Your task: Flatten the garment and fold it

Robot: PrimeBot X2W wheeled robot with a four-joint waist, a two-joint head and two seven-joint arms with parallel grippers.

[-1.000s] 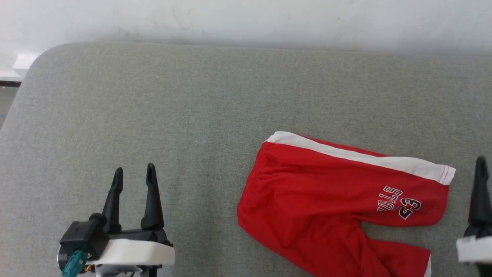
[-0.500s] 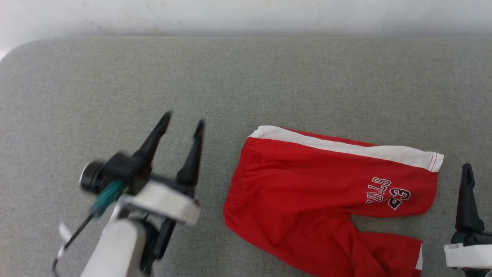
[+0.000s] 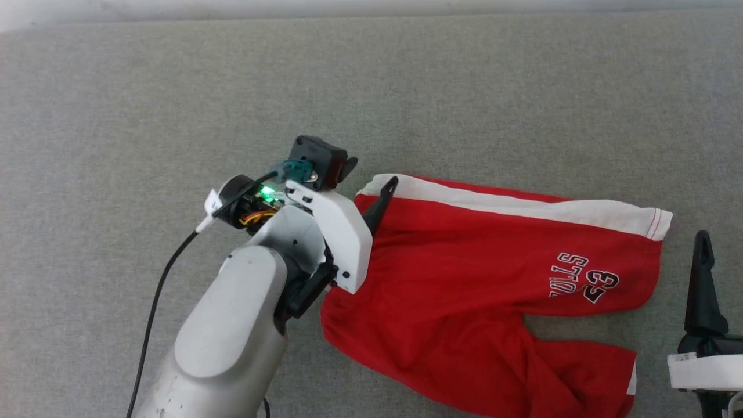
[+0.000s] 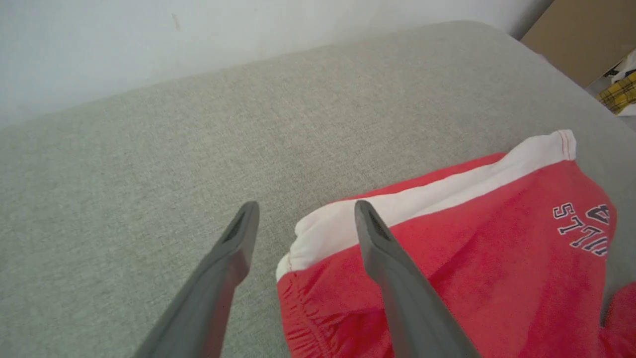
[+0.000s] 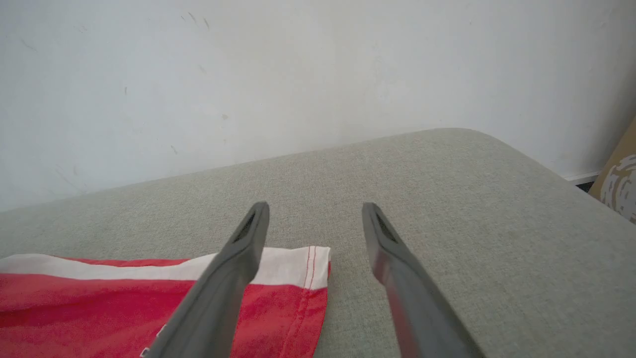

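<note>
Surface of grey woven fabric [image 3: 464,87], bearing bright red soft athletic shorts [image 3: 464,278] with white side stripe and "23" print, rumpled, lying from centre toward 4 o'clock in the head view. Left gripper [image 4: 304,206], dark fingers spread, straddles the white waistband corner at the shorts' 10 o'clock with nothing pinched. Right gripper [image 5: 315,206], fingers likewise spread and empty, sits just beside the leg hem at 3 o'clock.

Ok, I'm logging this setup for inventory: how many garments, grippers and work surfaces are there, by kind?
Bright red soft shorts with white side stripes: 1
Dark two-fingered grippers, left gripper and right gripper: 2
Grey fabric-covered surface: 1
Total: 4
</note>
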